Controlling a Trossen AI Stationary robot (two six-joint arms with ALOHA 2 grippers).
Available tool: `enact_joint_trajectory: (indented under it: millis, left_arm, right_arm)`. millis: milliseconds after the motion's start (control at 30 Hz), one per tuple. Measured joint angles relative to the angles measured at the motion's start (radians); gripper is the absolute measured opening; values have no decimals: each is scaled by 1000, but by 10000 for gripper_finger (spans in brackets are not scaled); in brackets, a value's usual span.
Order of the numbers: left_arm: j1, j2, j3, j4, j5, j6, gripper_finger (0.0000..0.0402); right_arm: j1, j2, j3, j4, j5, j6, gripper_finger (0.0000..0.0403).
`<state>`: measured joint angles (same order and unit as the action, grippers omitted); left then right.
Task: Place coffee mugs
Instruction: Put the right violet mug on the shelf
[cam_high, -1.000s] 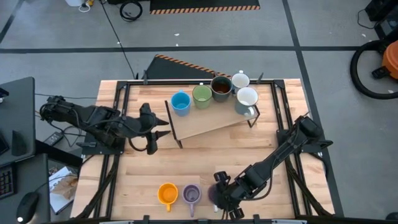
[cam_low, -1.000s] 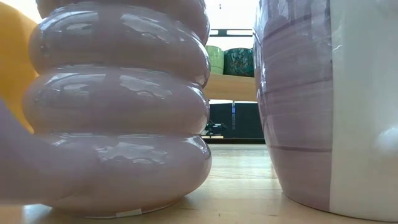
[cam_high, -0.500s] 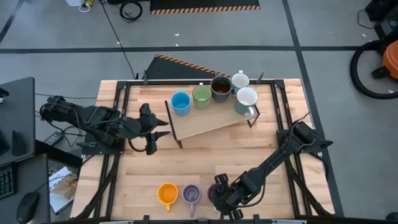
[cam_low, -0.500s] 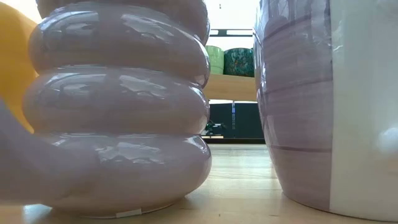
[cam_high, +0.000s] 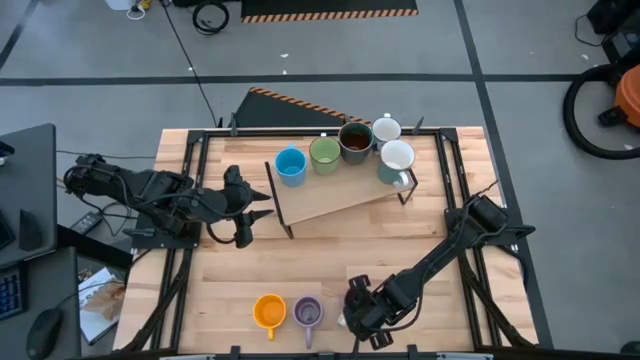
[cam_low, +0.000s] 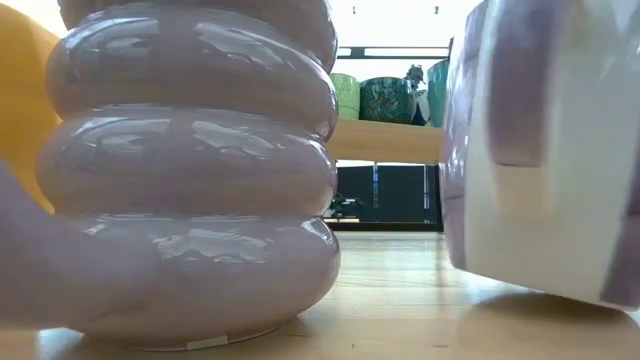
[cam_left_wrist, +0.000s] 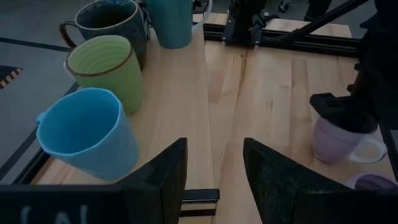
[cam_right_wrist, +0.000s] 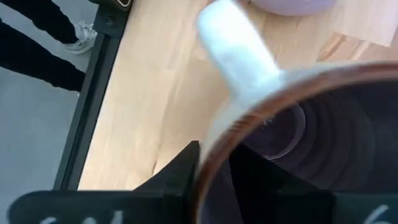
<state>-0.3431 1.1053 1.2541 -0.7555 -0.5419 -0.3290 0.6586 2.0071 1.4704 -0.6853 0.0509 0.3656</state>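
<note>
My right gripper (cam_high: 358, 308) is at the table's near edge, shut on a purple-and-white mug (cam_low: 540, 150). To its left, a ribbed purple mug (cam_high: 308, 313) and an orange mug (cam_high: 269, 311) stand on their bases on the table. Blue (cam_high: 290, 165), green (cam_high: 324, 153), dark blue-green, teal and whitish mugs (cam_high: 397, 157) stand on a raised wooden shelf (cam_high: 335, 200) at the back. My left gripper (cam_left_wrist: 214, 180) waits open at the shelf's left end with nothing between its fingers. My right gripper has the purple-and-white mug by its rim (cam_right_wrist: 208, 146), close beside the white handle (cam_right_wrist: 235, 50). One finger is inside the mug and one is outside. The fingers come from above. The mug is tilted, its bottom edge (cam_low: 470, 268) on the left raised off the table.
Black frame rails (cam_high: 452, 200) run along the table's sides and back. Bare wood lies between the shelf and the front row of mugs. A person's legs (cam_right_wrist: 37, 37) stand beyond the table edge.
The purple-and-white mug has tipped and shifted a little toward the table's right. Its left bottom edge has lifted off the wood. The ribbed purple mug and the orange mug have stayed put.
</note>
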Motion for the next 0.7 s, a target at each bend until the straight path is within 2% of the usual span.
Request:
enact_joint_trajectory:
  millis: [300,467,700]
  left_arm:
    - [0,0,0,0,0,0,164]
    - [0,0,0,1,0,1,164]
    - [0,0,0,2,-5,3,164]
  right_arm:
    - [-15,-11,-3,-39,-25,-35,32]
    - [-30,-39,-6,-102,-26,-83,34]
    - [-73,-143,-6,-195,-25,-179,36]
